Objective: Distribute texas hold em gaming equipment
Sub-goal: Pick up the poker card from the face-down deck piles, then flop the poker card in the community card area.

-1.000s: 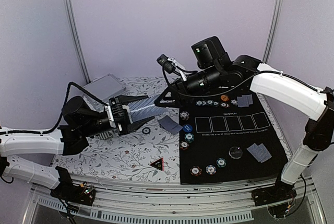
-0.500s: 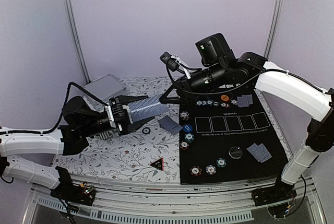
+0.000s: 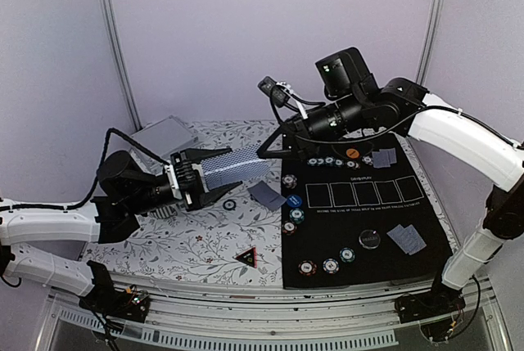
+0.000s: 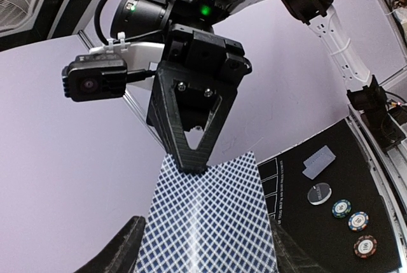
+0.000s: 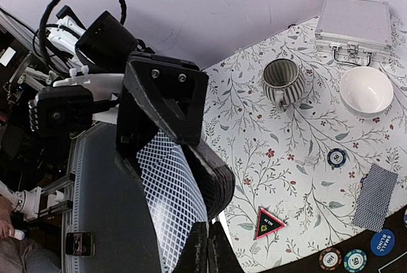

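Observation:
My left gripper (image 3: 206,179) is shut on a deck of grey-blue-backed playing cards (image 3: 232,168), held above the floral cloth; the deck shows at the bottom middle of the left wrist view (image 4: 206,222). My right gripper (image 3: 266,152) is shut on the far edge of the deck's top card, which shows in the right wrist view (image 5: 168,196). On the black mat (image 3: 409,212) lie dealt cards (image 3: 407,239), striped chips (image 3: 331,265), a blue button (image 3: 293,200) and a black disc (image 3: 370,239). Another card (image 3: 267,195) lies at the mat's left edge.
A silver case (image 3: 164,136) sits at the back left. A striped mug (image 5: 283,81) and a white bowl (image 5: 366,91) stand near it. A lone chip (image 3: 231,204) and a triangular marker (image 3: 246,258) lie on the floral cloth.
My right gripper has shifted a little to the right and back, still at the deck's far edge. The left gripper and deck have not moved.

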Robot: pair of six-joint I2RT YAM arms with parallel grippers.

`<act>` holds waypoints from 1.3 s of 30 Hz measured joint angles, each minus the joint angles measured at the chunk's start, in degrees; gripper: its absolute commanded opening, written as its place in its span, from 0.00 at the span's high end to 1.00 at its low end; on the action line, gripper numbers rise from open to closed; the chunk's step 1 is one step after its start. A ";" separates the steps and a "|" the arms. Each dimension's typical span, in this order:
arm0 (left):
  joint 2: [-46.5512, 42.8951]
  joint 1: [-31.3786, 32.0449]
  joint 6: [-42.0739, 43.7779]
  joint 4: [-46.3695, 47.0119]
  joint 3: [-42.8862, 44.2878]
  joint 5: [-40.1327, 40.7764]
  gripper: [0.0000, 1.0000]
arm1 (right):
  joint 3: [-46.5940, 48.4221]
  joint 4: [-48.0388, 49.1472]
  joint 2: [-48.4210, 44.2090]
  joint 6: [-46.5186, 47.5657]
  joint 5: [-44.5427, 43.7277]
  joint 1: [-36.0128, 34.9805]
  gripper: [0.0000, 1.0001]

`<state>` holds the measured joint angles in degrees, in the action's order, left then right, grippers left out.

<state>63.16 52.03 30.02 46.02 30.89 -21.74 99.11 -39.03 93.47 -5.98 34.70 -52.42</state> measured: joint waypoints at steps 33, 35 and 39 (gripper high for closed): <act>0.00 0.09 -0.02 0.39 0.00 -0.02 0.43 | -1.99 1.86 -8.41 12.46 -37.22 7.85 0.99; 0.00 0.09 -0.02 0.39 0.00 0.02 0.43 | -6.08 4.26 -6.08 17.40 -42.12 7.80 0.99; 0.00 0.09 0.02 0.39 0.00 0.28 0.43 | -14.14 8.79 1.14 27.32 -49.70 7.82 0.99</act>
<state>63.16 52.12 30.04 46.41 30.89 -21.45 84.97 -30.24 94.61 21.34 -15.00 -44.60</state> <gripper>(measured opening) 0.570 0.012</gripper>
